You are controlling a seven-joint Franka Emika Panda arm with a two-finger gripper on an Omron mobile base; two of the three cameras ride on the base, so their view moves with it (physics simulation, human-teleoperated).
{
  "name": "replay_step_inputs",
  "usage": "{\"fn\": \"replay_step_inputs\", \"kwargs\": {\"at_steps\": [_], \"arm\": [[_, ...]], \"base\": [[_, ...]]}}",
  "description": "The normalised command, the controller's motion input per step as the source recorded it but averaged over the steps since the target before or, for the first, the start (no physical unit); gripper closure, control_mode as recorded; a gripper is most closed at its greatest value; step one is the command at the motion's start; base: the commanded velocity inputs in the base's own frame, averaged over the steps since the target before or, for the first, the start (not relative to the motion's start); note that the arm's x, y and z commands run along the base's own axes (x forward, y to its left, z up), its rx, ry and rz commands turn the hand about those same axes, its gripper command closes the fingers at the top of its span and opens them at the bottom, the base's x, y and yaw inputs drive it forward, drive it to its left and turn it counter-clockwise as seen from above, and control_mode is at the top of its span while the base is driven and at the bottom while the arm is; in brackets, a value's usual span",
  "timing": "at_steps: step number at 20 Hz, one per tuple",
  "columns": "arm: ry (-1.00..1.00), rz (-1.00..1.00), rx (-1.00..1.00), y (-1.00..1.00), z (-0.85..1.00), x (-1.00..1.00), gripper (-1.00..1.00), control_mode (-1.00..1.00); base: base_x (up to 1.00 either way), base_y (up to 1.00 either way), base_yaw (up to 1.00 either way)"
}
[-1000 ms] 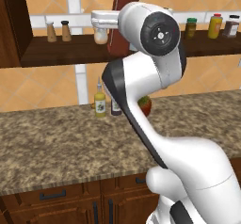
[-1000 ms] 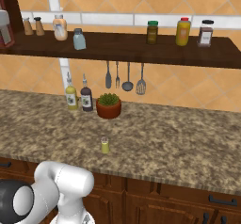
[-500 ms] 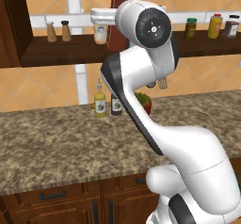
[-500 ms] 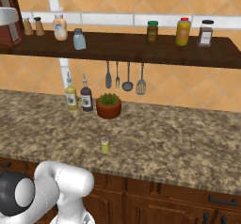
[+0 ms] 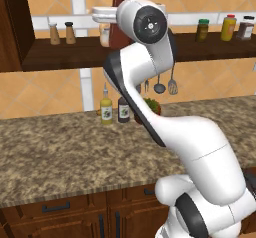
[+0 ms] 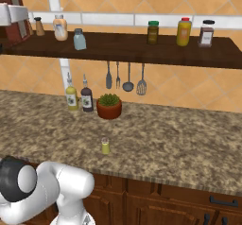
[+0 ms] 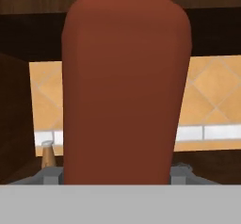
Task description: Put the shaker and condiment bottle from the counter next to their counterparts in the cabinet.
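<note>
Right base view takes in the speckled granite counter (image 6: pixel 179 139) running the width of the kitchen, with the long dark brown cabinet (image 6: pixel 142 49) mounted as an open shelf on the tiled wall above it. The white robot arm (image 5: pixel 170 132) rises from the lower right of the left base view and reaches up to the shelf, its wrist level with the shelf's top. In the hand view the red condiment bottle (image 7: pixel 124 86) stands upright between the two grey fingertips (image 7: pixel 49 175), one at each side of its middle, so the gripper (image 7: pixel 113 177) is grasping the bottle; in the right base view the bottle (image 6: pixel 16 13) sits at the far left end of the shelf, whether resting on the board or held just above it cannot be told. Just to its right on the shelf stand a brown shaker (image 6: pixel 39 26), the squat peach-and-white bottle (image 6: pixel 60 28) and the pale blue-grey shaker (image 6: pixel 79 39), with three more jars (image 6: pixel 183 31) well apart toward the right end. Below, a potted plant (image 6: pixel 109 106) stands beside a yellow bottle (image 6: pixel 71 96) and a dark bottle (image 6: pixel 86 98) at the wall. The tiny yellow-green shaker (image 6: pixel 105 146) stands alone on the counter, in front of the plant.
</note>
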Motion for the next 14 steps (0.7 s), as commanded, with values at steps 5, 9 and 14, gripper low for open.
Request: {"fn": "replay_step_inputs", "kwargs": {"at_steps": [5, 9, 14], "arm": [[0.0, 0.0, 0.0, 0.1, -0.04, 0.44, 1.0, -1.0], [0.0, 0.0, 0.0, 0.01, -0.22, 0.41, 1.0, -1.0], [0.0, 0.0, 0.0, 0.01, -0.12, 0.4, 1.0, -1.0]], "base": [[0.0, 0.0, 0.0], [0.0, 0.0, 0.0], [0.0, 0.0, 0.0]]}}
